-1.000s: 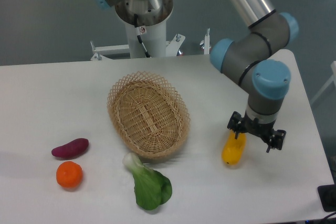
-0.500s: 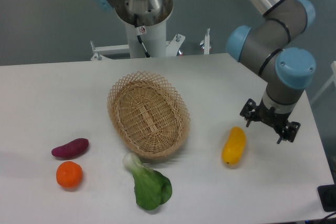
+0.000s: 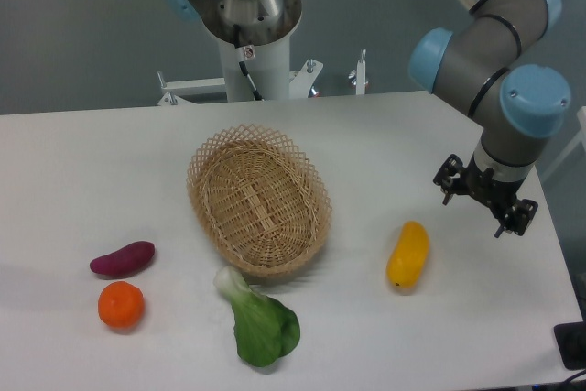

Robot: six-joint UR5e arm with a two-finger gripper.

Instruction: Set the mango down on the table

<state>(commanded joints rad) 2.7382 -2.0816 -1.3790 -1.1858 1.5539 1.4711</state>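
Note:
The mango [image 3: 407, 255], a yellow oval with an orange tinge, lies alone on the white table [image 3: 92, 171], right of the wicker basket. My gripper [image 3: 485, 202] hangs above the table up and to the right of the mango, well apart from it. Its dark fingers are spread with nothing between them, so it is open.
A wicker basket [image 3: 259, 200] stands mid-table with nothing in it. A green bok choy [image 3: 261, 320] lies in front of it. At the front left are a purple sweet potato [image 3: 123, 257] and a round orange [image 3: 121, 305]. The table's right edge runs close behind the gripper.
The gripper let go of the mango, rose and moved right and back. The mango stays where it was set down.

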